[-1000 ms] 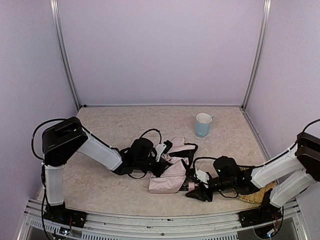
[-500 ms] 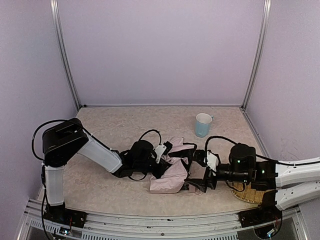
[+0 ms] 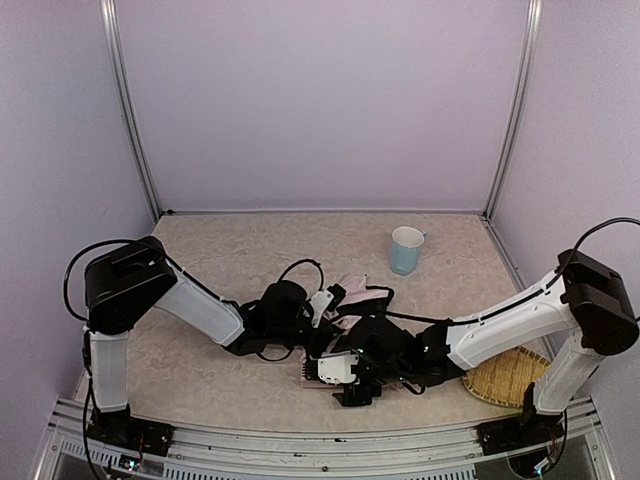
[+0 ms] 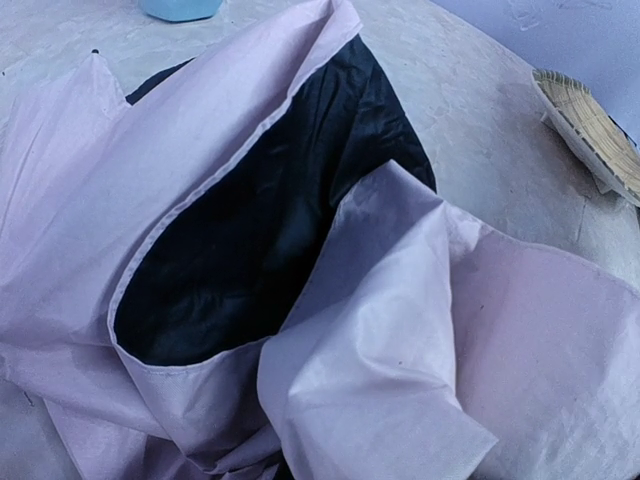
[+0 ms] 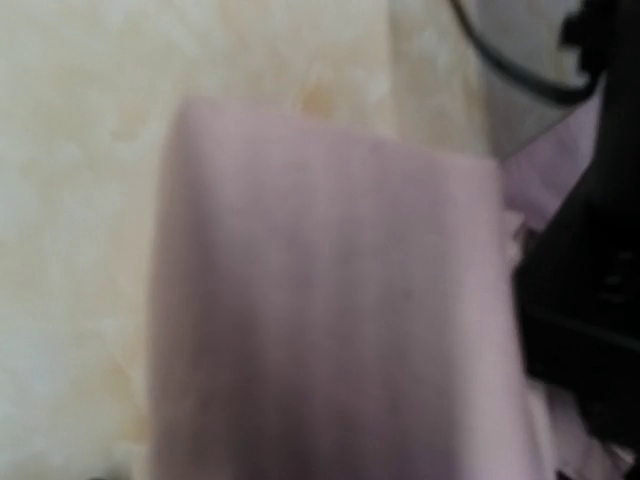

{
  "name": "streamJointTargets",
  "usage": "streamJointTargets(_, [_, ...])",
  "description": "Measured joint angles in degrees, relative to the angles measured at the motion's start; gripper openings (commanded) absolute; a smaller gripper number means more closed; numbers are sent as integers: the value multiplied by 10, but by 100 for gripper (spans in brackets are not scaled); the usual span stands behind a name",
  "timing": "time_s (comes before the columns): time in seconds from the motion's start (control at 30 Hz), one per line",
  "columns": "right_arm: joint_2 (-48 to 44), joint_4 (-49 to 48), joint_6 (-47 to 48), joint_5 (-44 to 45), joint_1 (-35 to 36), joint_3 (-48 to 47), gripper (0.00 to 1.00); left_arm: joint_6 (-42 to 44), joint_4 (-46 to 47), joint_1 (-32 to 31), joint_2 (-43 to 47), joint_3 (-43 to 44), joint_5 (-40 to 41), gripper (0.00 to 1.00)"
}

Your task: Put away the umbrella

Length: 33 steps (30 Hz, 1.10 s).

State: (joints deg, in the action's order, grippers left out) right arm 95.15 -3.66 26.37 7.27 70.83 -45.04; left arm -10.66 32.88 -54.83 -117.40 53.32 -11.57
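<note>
A crumpled pale pink folding umbrella (image 3: 352, 298) with black lining lies on the beige table (image 3: 230, 250), nearer and left of the light-blue cup (image 3: 406, 250). Bare table stretches left of the cup. The closed left pincer (image 3: 322, 305) touches the umbrella's left side. The right pincer (image 3: 352, 392) covers its near end; I cannot tell how its jaws stand.

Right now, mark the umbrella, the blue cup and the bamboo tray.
umbrella (image 4: 540, 340), left wrist view, pink outer fabric.
blue cup (image 3: 406, 252), top view, side wall.
bamboo tray (image 3: 506, 380), top view, woven inside.
</note>
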Motion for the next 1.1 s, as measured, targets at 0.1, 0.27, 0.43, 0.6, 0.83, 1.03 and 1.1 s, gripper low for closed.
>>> streamJointTargets(0.1, [24, 2, 5, 21, 0, -7, 82, 5, 0, 0, 0, 0, 0, 0])
streamJointTargets(0.27, [50, 2, -12, 37, -2, -28, 54, 14, -1, 2, 0, 0, -7, 0])
streamJointTargets(0.43, [73, 8, -36, 32, -5, -48, 34, 21, -11, 22, 0, 2, -57, 9])
streamJointTargets(0.6, [83, 17, -56, 26, -7, -60, 29, 33, -40, 50, 0, 20, -97, 36])
streamJointTargets(0.83, [83, 36, -89, 5, -11, -70, 27, 57, -111, 103, 3, 75, -41, 60])
streamJointTargets(1.03, [77, 63, -127, -46, -14, -77, 27, 57, -85, 189, 103, 33, 52, 66])
streamJointTargets(1.1, [73, 71, -144, -78, -20, -77, 27, 63, -55, 204, 173, -4, 76, 66])
